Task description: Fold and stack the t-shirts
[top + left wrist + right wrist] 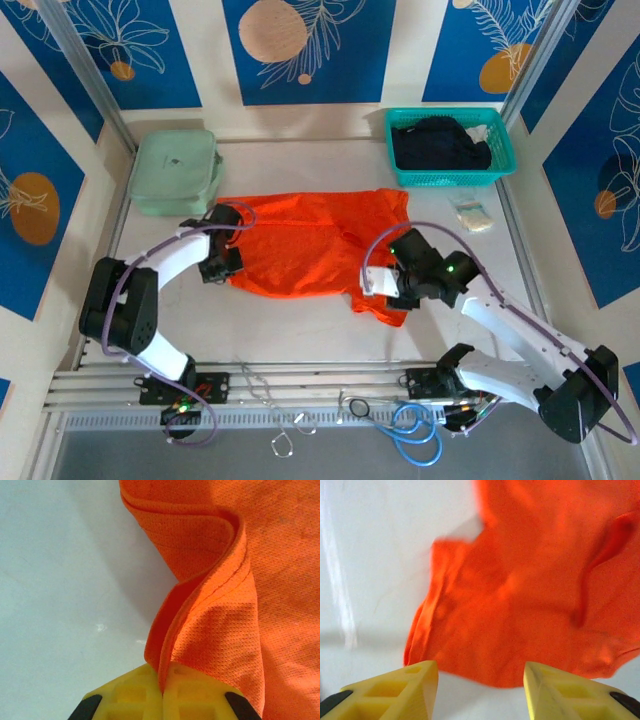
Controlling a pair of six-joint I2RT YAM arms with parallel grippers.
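The bright orange t-shirt (310, 240) lies spread, somewhat rumpled, across the middle of the white table. My left gripper (224, 264) is at the shirt's left edge; in the left wrist view its yellow jaws (162, 682) are shut on a raised fold of the orange fabric (215, 630). My right gripper (385, 287) hovers over the shirt's near right corner, open; the orange cloth (520, 595) lies just beyond the gap between its fingertips (480, 672) and nothing is held. The black t-shirt (440, 145) sits bunched in the teal basket.
The teal mesh basket (503, 160) stands at the back right and a pale green box (175, 172) at the back left. A small whitish packet (472, 216) lies right of the orange shirt. Loose cables and hooks (400, 425) trail along the near rail.
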